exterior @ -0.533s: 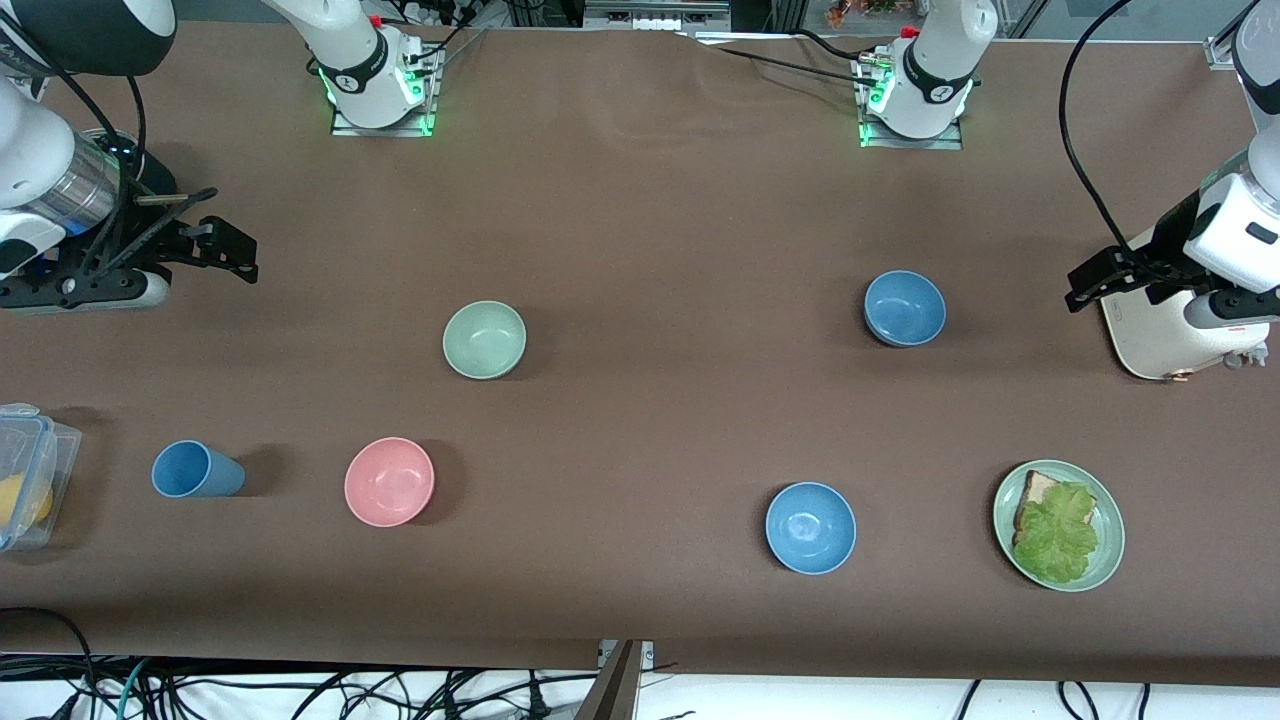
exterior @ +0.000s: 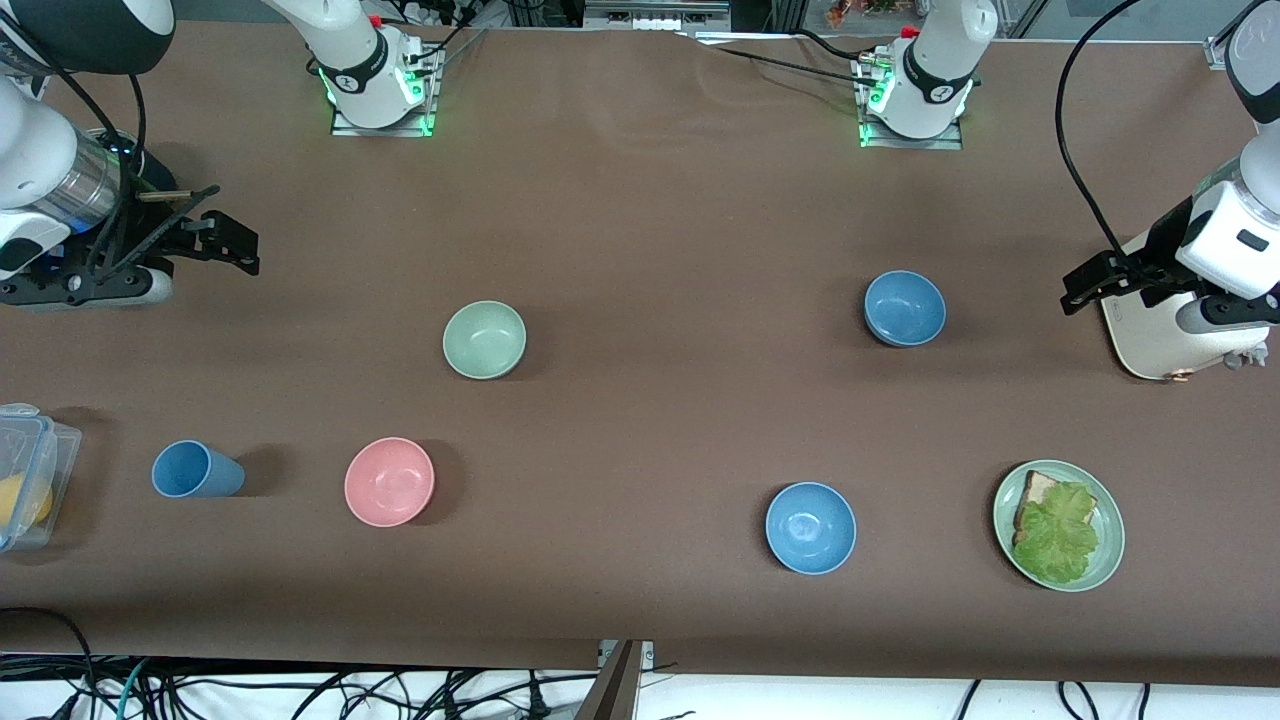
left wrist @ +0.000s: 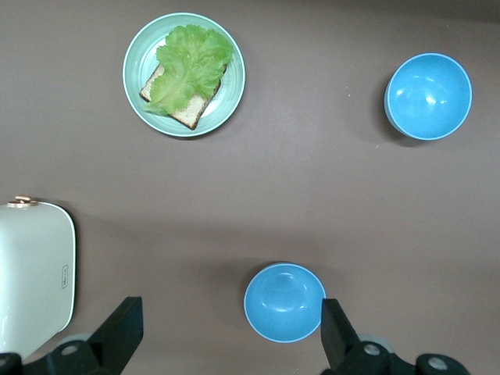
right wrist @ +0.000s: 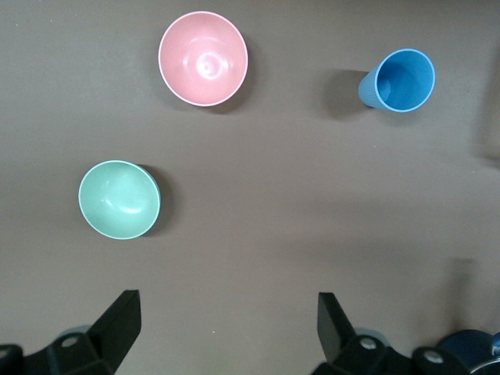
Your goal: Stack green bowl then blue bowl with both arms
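Note:
The green bowl (exterior: pixel 484 340) sits upright toward the right arm's end of the table; it also shows in the right wrist view (right wrist: pixel 119 199). One blue bowl (exterior: pixel 905 308) sits toward the left arm's end. A look-alike blue bowl (exterior: pixel 811 528) sits nearer the front camera. My left gripper (exterior: pixel 1088 281) is open and empty, up in the air beside the first blue bowl (left wrist: pixel 284 302), near a white container. The second blue bowl (left wrist: pixel 428 96) shows farther off. My right gripper (exterior: pixel 228 243) is open and empty, over bare table at the right arm's end; its wrist view (right wrist: pixel 228 320) shows only table between the fingers.
A pink bowl (exterior: pixel 389 481) and an upright blue cup (exterior: pixel 196 470) lie nearer the front camera than the green bowl. A green plate (exterior: pixel 1112 540) holds bread and lettuce. A white container (exterior: pixel 1160 330) sits under the left hand. A clear box (exterior: pixel 25 475) is at the table's edge.
Both grippers have shifted only slightly. The bowls have not moved.

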